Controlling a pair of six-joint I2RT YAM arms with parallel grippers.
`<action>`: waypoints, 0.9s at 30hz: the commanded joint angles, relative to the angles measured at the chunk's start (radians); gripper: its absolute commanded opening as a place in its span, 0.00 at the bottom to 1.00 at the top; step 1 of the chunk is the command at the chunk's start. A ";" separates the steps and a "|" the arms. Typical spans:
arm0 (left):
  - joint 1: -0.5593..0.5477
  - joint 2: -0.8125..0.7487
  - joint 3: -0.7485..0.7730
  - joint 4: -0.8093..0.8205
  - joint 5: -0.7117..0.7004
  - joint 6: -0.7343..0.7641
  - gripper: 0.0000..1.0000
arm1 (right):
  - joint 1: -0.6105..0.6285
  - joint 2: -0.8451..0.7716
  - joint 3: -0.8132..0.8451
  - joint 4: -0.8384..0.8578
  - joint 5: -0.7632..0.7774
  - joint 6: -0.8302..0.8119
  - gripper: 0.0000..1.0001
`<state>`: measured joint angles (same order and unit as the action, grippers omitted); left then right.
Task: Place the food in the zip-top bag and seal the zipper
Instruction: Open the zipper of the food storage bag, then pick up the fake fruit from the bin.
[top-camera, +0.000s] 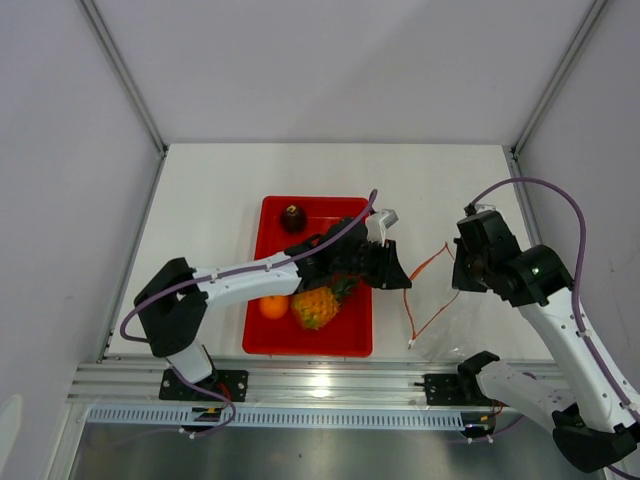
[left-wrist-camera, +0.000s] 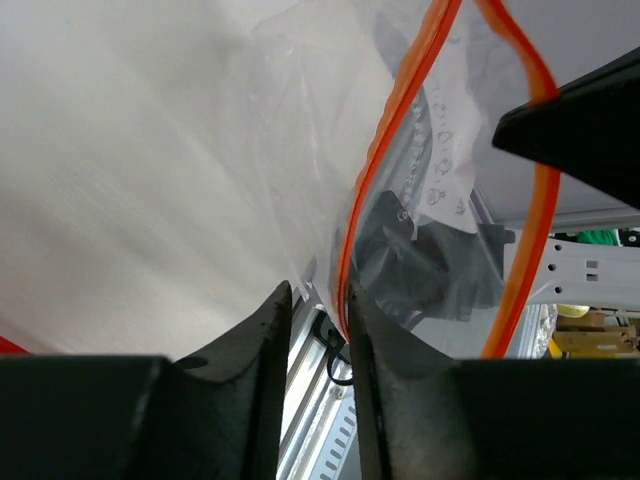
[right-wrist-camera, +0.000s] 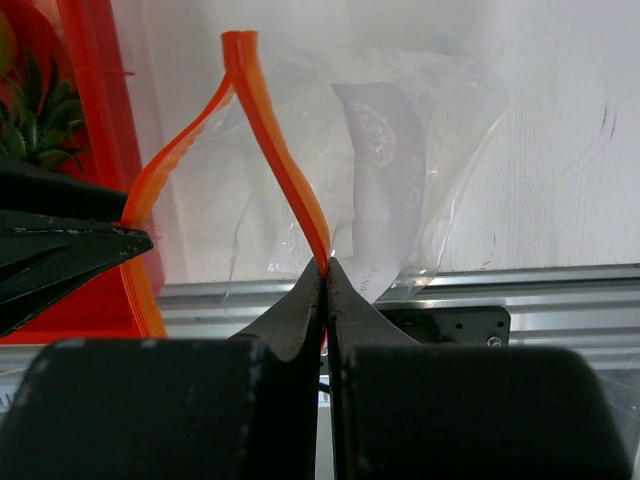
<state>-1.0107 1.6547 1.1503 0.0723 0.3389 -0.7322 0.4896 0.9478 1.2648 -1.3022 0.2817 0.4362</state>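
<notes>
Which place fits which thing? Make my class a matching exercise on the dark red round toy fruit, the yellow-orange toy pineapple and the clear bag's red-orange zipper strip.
Things:
1. dark red round toy fruit
2. yellow-orange toy pineapple with green crown
3. thin red-orange zipper strip

Places:
A. pinched in the shut right gripper
B. far end of the red rectangular tray
C. near end of the tray, beside the round orange toy fruit

Pairs: 1-B; 2-C; 3-A

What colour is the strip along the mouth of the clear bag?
Red-orange. The zipper strip shows best in the right wrist view.
</notes>
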 joint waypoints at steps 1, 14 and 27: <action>0.015 0.010 0.016 0.073 0.049 0.024 0.33 | 0.000 -0.017 -0.022 0.041 -0.032 0.010 0.00; 0.035 -0.191 -0.049 0.023 -0.060 0.143 0.64 | 0.001 -0.017 -0.067 0.064 -0.055 0.006 0.00; 0.127 -0.461 -0.213 -0.243 -0.135 0.228 0.99 | 0.004 -0.040 -0.082 0.106 -0.087 -0.014 0.00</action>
<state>-0.9398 1.2251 1.0142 -0.0830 0.1867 -0.5217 0.4896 0.9310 1.1908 -1.2442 0.2150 0.4343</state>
